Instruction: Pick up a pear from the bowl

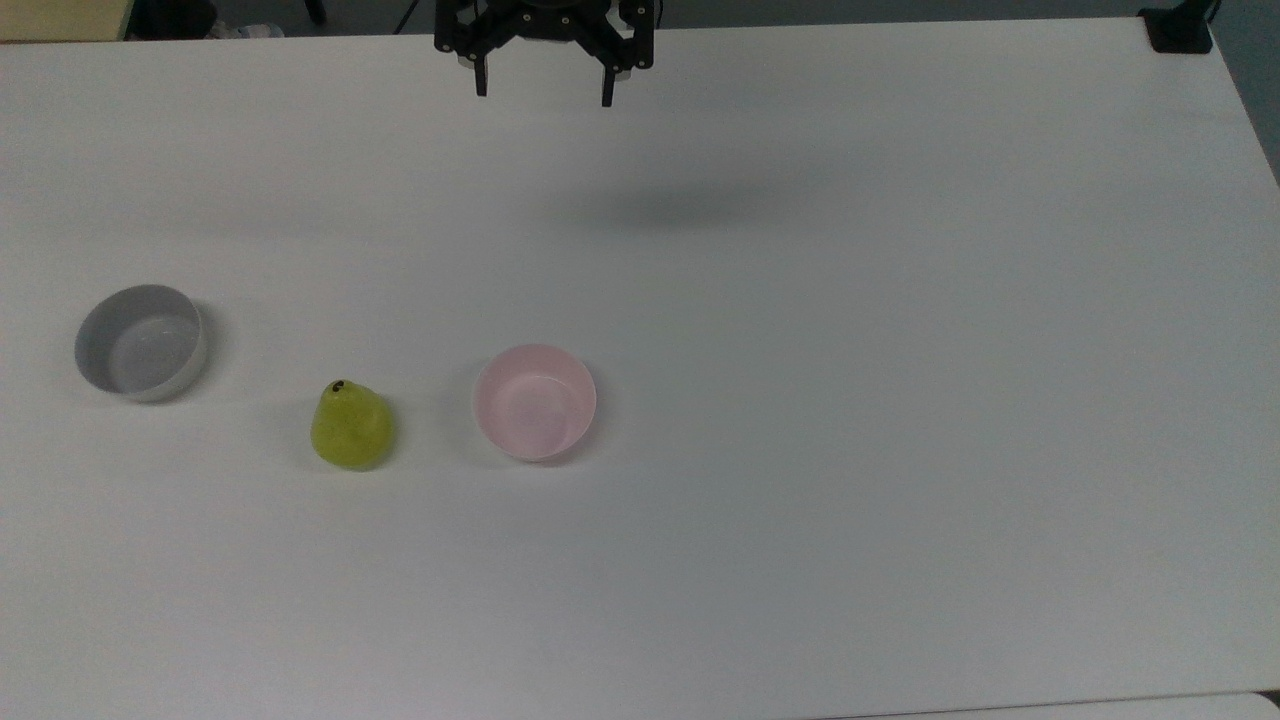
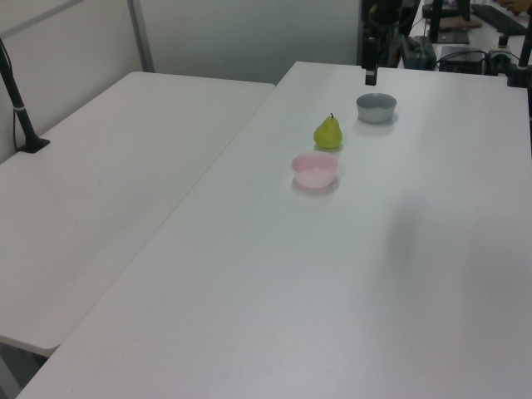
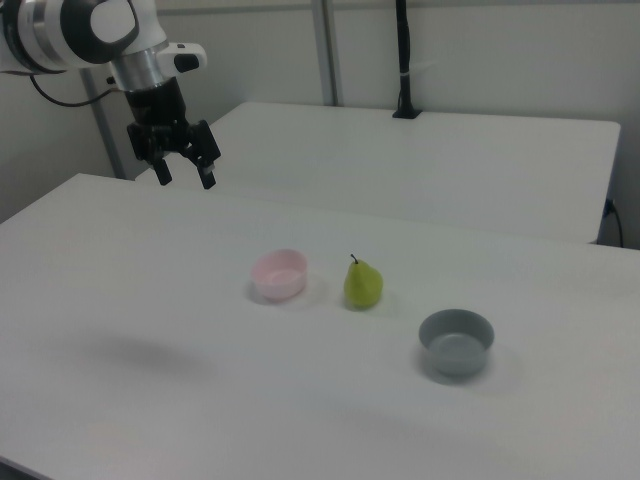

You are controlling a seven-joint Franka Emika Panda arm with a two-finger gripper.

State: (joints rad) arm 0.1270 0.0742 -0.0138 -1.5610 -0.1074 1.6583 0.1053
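The yellow-green pear (image 1: 351, 427) (image 2: 328, 133) (image 3: 362, 284) stands upright on the white table, between the two bowls and touching neither. The pale pink bowl (image 1: 535, 402) (image 2: 315, 169) (image 3: 279, 274) sits to the pear's right in the top view and holds nothing. My gripper (image 1: 542, 92) (image 3: 186, 176) hangs high above the table near its far edge in the top view, well away from the pear and the bowl. It is open, with nothing between its black fingers.
A grey straight-sided bowl (image 1: 141, 342) (image 2: 376, 107) (image 3: 456, 341) sits at the top view's left, with nothing in it. A second white table (image 2: 116, 158) adjoins at the left view's left. A black post (image 3: 404, 60) stands behind the tables in the right view.
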